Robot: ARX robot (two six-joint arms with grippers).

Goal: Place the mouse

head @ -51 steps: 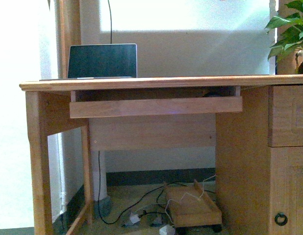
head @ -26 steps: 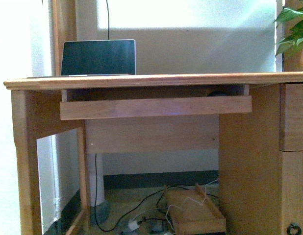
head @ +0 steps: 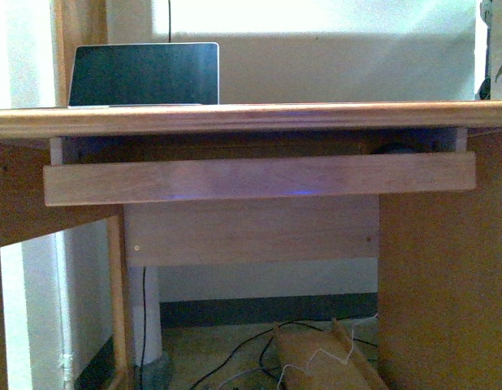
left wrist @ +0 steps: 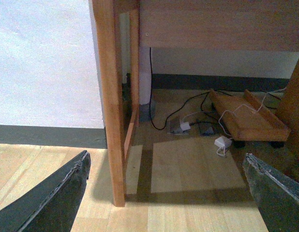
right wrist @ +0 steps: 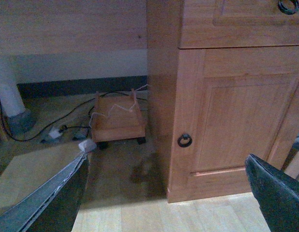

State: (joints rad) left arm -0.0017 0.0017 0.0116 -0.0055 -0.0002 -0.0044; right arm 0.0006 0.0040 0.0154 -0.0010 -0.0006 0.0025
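The mouse point(head: 395, 149) shows only as a small dark dome on the pull-out keyboard tray point(head: 259, 179), near its right end; the tray's front board hides most of it. Neither arm appears in the front view. In the left wrist view my left gripper point(left wrist: 169, 193) is open and holds nothing, low over the wood floor beside the desk's left leg point(left wrist: 108, 96). My right gripper point(right wrist: 166, 198) is open too, with nothing in it. It hangs above the floor in front of the desk's cabinet door point(right wrist: 236, 111).
A laptop point(head: 144, 75) stands open on the desk top point(head: 251, 118) at the left. Under the desk lie a low wooden trolley point(left wrist: 248, 121), cables and white power adapters point(left wrist: 222, 142). The cabinet door has a ring handle point(right wrist: 184, 140).
The front view has closed in on the desk: tray and desk top now fill the frame, and the mouse sits further right. The plant has nearly left the view.
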